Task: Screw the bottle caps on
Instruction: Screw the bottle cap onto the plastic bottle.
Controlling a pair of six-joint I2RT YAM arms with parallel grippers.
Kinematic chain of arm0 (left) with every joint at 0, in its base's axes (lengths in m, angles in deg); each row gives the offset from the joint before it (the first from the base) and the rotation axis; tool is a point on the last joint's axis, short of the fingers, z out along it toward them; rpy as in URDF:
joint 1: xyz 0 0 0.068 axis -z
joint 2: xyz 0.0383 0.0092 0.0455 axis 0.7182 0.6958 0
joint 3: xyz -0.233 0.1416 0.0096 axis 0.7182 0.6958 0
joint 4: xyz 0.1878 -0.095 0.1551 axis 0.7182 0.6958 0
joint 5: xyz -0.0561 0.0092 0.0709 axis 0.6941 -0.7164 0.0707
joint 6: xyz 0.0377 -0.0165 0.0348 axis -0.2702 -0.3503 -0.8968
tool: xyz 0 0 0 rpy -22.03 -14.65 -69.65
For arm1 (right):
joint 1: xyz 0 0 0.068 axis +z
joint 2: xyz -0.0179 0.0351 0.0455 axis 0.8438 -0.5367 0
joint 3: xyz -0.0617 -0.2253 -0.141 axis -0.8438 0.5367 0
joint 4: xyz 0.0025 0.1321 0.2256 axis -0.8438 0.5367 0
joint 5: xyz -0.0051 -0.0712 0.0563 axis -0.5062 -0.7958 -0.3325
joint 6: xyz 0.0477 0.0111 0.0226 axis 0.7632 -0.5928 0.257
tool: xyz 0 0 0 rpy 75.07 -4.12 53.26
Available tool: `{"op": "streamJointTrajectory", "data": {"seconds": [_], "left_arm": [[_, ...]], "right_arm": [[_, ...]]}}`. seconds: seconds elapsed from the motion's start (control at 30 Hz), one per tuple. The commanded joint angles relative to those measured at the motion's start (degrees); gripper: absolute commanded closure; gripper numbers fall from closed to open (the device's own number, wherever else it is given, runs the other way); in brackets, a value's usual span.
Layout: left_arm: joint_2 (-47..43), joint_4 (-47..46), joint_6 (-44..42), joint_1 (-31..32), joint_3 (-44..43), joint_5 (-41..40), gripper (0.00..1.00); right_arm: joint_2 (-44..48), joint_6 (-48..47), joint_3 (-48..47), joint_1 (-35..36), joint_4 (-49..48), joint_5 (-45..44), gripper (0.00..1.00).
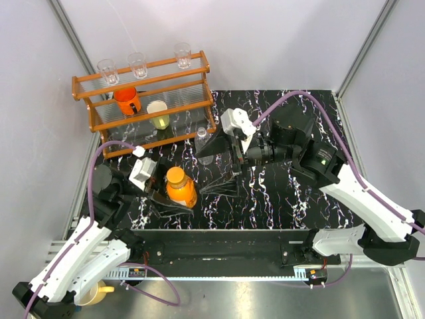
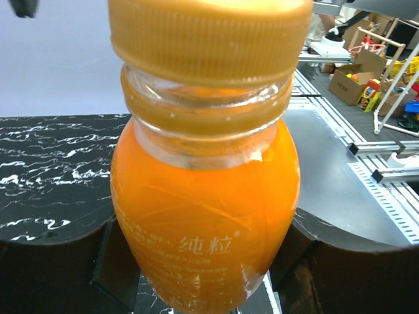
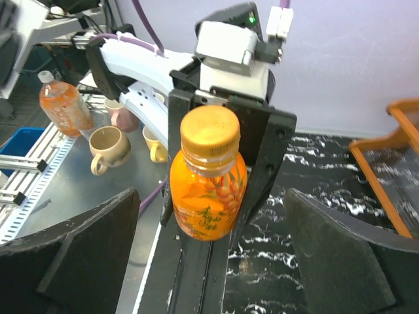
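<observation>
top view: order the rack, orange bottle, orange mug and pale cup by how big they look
1. rack, by far the largest
2. orange bottle
3. orange mug
4. pale cup

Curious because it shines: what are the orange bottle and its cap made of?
Orange bottle: clear, glossy plastic or glass, I cannot tell which; the neck is see-through. Cap: likely matte orange plastic, with fine moulded ridges round its side.
</observation>
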Motion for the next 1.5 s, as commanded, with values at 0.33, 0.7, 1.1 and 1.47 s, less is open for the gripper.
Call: {"op": "streamJointTrajectory", "data": {"seconds": [0.33,0.7,1.1,1.47], "left_arm": [[-0.30,-10.59,6.22,-0.23,1.56,6.72,0.85],[-0.30,-8.57,4.55,-0.23,1.55,5.06,0.85],[-0.30,-6.46,2.88,-0.40,1.29,3.29,0.85],[-0.57,-5.41,1.92,-0.67,1.38,1.54,0.85]], "right_arm": [[-6.57,6.59,-1.82,0.09,-19.96,10.40,0.04],[-8.52,12.13,-0.33,0.09,-26.88,13.92,0.10],[-10.45,14.60,0.90,0.88,-29.01,15.50,0.17],[-10.45,14.34,1.78,1.94,-28.13,15.85,0.23]]}}
